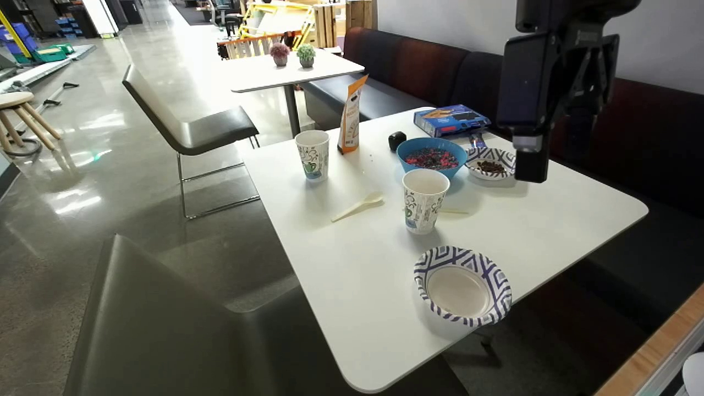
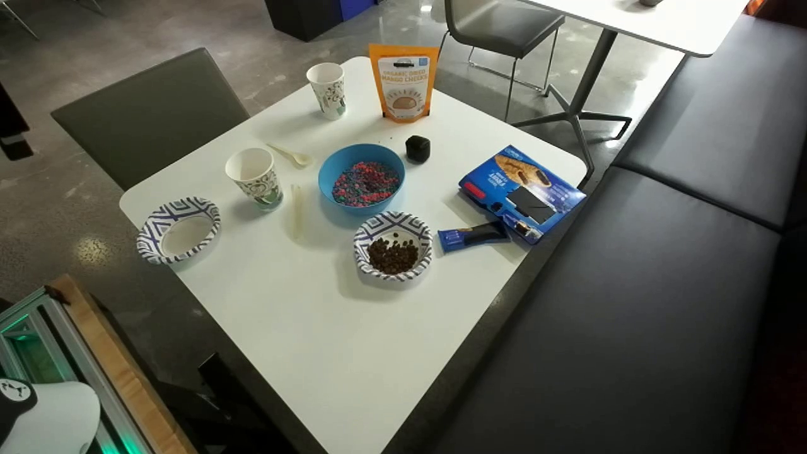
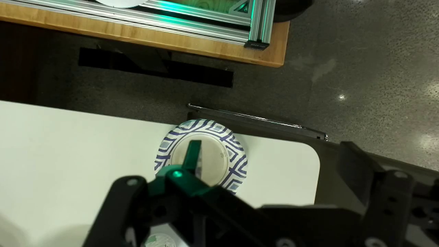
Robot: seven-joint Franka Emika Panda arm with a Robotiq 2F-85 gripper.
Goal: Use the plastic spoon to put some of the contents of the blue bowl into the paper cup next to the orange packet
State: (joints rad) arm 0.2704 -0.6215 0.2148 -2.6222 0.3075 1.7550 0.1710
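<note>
The job looks unstarted: the gripper [image 3: 271, 147] hangs spread, grasping nothing, and the spoon [image 2: 296, 156] lies on the desk [image 2: 290, 296] near the blue bowl [image 2: 360, 153]. Picking up, scooping and tipping into the paper cup [image 2: 330, 98] by the orange packet [image 2: 405, 88] likely remain; that cup's bottom is hidden.

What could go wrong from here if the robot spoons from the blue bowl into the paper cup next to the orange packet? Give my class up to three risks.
Confused cups: the paper cup near the orange packet has a similar second cup, so the wrong one might be filled.
Missed grasp: the plastic spoon is thin and lies flat, so the jaws may slip.
Spills: the blue bowl holds small pieces that could scatter on the way.
</note>
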